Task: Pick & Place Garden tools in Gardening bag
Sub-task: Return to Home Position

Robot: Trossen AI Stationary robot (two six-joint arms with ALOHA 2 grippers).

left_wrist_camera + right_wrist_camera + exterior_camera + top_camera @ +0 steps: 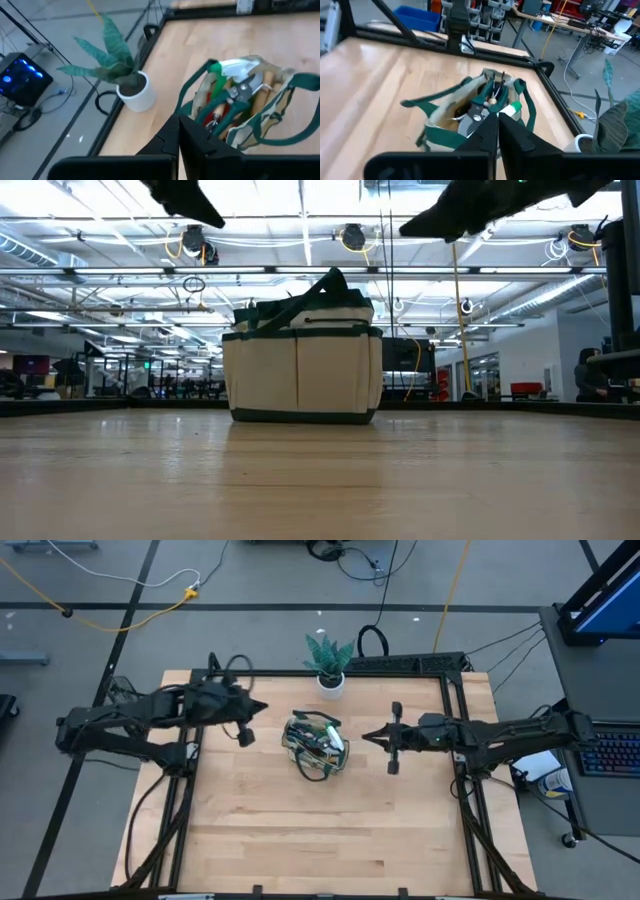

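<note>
The beige gardening bag (315, 747) with dark green trim stands upright on its base in the middle of the table, also in the low view (302, 365). Garden tools stick out of its open top: the pruning shears (241, 89), wooden handles and the green spray bottle (227, 67). My left gripper (262, 708) is shut and empty, raised above the table to the bag's left. My right gripper (366, 736) is shut and empty, raised to the bag's right. Both point at the bag.
A potted green plant (329, 664) in a white pot stands at the table's far edge behind the bag. A black frame rail (410, 665) runs along the far right edge. Bare wooden tabletop (320, 830) lies toward the near edge.
</note>
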